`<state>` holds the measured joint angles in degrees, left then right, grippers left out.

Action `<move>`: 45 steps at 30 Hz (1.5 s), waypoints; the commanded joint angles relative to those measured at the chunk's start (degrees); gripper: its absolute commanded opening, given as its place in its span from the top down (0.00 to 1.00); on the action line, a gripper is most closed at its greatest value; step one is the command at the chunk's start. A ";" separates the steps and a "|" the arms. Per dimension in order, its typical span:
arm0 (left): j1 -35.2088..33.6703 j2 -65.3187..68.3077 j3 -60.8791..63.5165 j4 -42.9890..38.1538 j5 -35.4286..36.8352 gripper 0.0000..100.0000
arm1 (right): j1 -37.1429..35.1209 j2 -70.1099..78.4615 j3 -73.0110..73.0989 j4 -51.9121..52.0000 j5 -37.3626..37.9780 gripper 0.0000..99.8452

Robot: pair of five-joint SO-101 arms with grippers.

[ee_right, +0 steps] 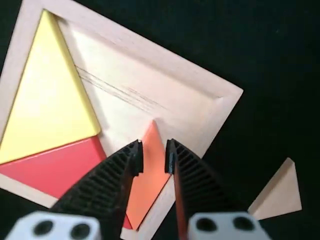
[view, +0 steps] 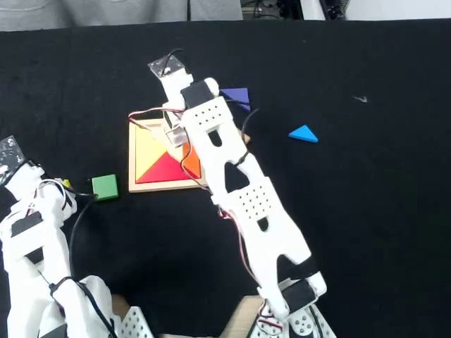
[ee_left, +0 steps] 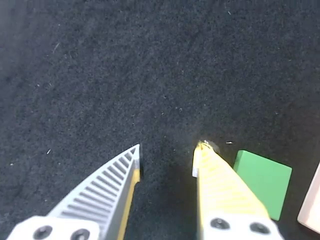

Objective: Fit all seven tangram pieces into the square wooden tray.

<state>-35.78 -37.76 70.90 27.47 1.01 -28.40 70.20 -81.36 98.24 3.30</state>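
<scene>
The square wooden tray (view: 134,151) (ee_right: 200,85) holds a yellow triangle (view: 146,144) (ee_right: 47,105), a red triangle (view: 162,169) (ee_right: 55,167) and an orange piece (view: 192,162) (ee_right: 150,190). My right gripper (view: 176,134) (ee_right: 152,154) hovers over the orange piece's pointed end, jaws a narrow gap apart with nothing held. A green square (view: 105,186) (ee_left: 262,182) lies left of the tray. My left gripper (view: 65,187) (ee_left: 169,150) stands open just beside it, low over the cloth. A purple piece (view: 237,96) and a blue triangle (view: 303,134) lie to the right of the tray.
A plain wood-coloured triangle (ee_right: 279,192) lies on the black cloth just off the tray's right side. The right arm (view: 246,197) crosses the tray's right edge. A corner of the tray (ee_left: 312,207) shows past the green square.
</scene>
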 commanded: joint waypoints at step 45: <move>7.87 -1.76 1.71 -1.23 -4.66 0.82 | 31.21 -64.57 69.23 -22.86 22.42 0.98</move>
<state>-28.66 -38.11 73.19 27.47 -3.21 4.92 6.11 -14.20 85.85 22.20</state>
